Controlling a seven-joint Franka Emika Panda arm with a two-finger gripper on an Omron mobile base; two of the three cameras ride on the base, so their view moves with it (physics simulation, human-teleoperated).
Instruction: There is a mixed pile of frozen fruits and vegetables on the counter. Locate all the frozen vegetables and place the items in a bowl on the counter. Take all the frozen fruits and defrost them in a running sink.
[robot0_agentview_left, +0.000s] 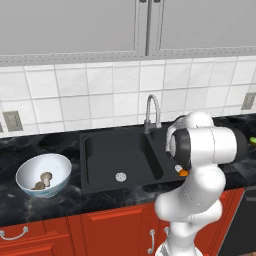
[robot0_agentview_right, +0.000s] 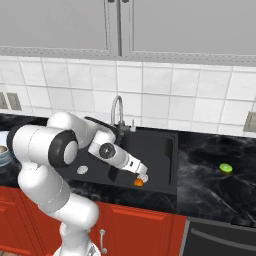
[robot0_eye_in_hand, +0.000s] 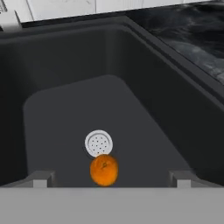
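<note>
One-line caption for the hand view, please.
Open gripper above the orange fruit lying beside the drain in the sink.

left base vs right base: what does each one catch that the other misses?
Left base: the bowl on the counter, two tan mushroom pieces inside it.
Right base: the lime green ball lying on the counter right of the sink, and the open gripper over the basin.
Both: black sink, faucet, orange ball in the right basin.
</note>
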